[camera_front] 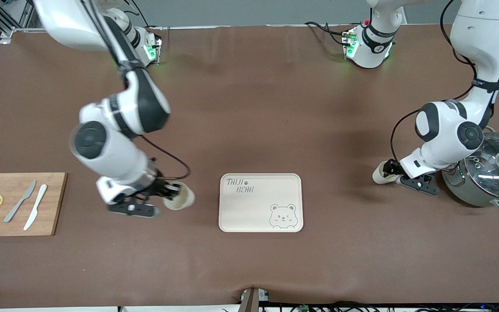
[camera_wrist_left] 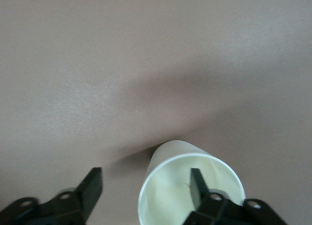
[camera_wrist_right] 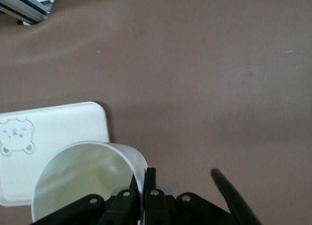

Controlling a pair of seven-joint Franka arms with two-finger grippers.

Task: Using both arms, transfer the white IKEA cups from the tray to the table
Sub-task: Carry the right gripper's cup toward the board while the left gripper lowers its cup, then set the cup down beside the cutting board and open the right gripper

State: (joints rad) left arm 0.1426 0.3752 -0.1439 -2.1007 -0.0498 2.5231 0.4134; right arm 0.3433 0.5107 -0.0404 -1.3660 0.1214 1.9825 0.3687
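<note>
Two cream-white cups are in view. My right gripper (camera_front: 169, 193) is shut on the rim wall of one cup (camera_front: 180, 197), one finger inside and one outside, and holds it tilted over the table beside the bear-printed tray (camera_front: 258, 210). The right wrist view shows this gripper (camera_wrist_right: 144, 175), the cup (camera_wrist_right: 83, 181) and the tray (camera_wrist_right: 48, 132). My left gripper (camera_front: 391, 170) is open at the mouth of the other cup (camera_front: 380, 173), which stands upright near the pot. In the left wrist view the gripper (camera_wrist_left: 145, 175) straddles that cup's (camera_wrist_left: 170, 200) wall, with one finger (camera_wrist_left: 196, 183) inside and the other well apart.
A grey-green pot with a glass lid (camera_front: 492, 171) stands close by the left arm's wrist. A wooden cutting board (camera_front: 17, 203) with two lemon slices and two knives lies at the right arm's end of the table.
</note>
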